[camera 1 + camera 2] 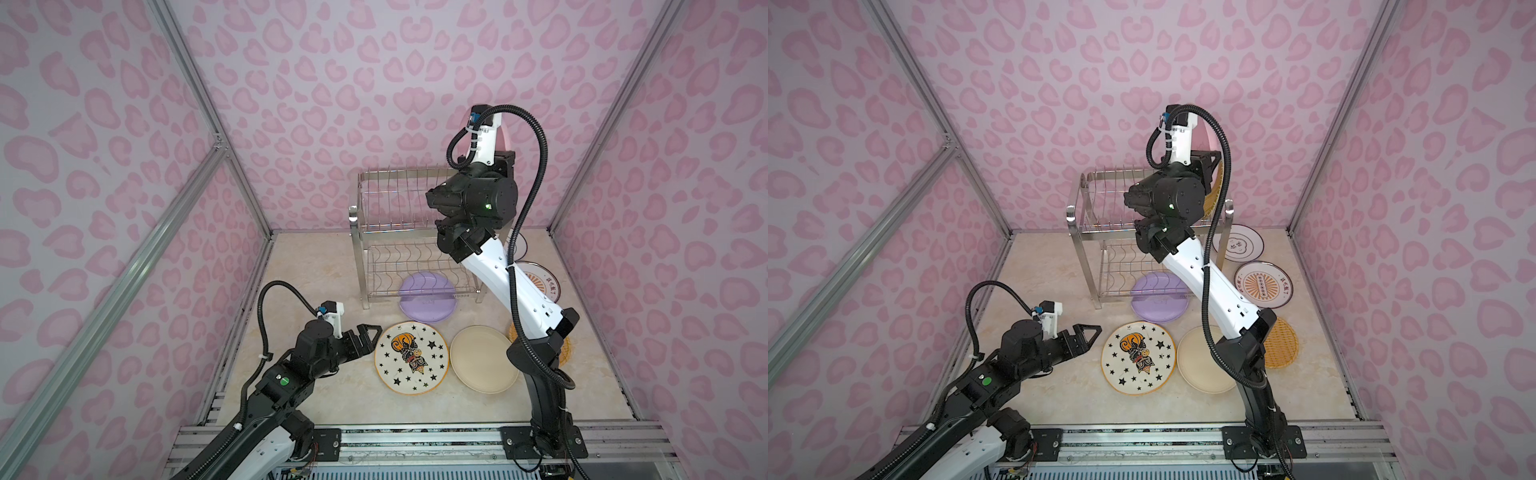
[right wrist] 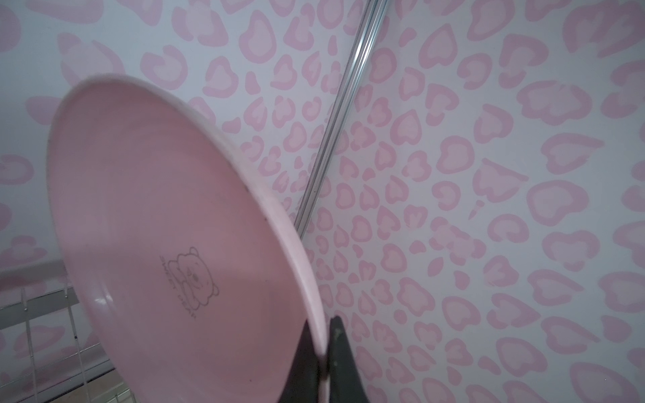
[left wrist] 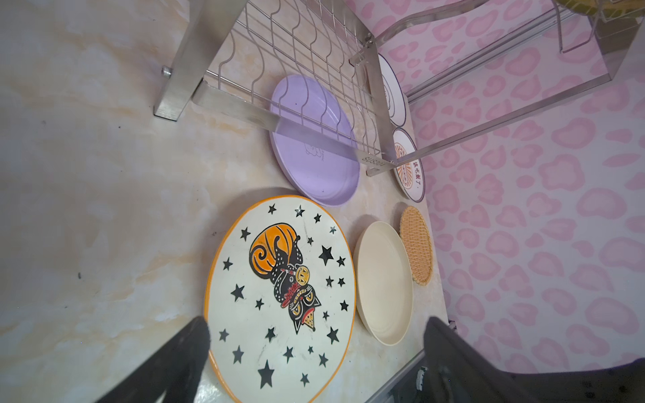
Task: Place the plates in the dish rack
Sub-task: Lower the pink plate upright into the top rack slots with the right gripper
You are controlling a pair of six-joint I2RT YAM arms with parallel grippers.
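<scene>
My right gripper (image 2: 323, 336) is pinching the rim of the pink plate (image 2: 174, 226), which is held tilted above the right end of the dish rack (image 1: 399, 199). My left gripper (image 1: 369, 338) is spread wide in front of the rack, just beside the star-patterned plate (image 1: 411, 357) lying flat there. The lilac plate (image 1: 428, 301) lies partly under the rack.

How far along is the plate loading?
One wicker plate sits in the top tier of the dish rack. The right gripper holds the pink plate near that tier. Six lie on the table: lilac plate, star-patterned plate, cream plate, second wicker plate, two printed plates.
</scene>
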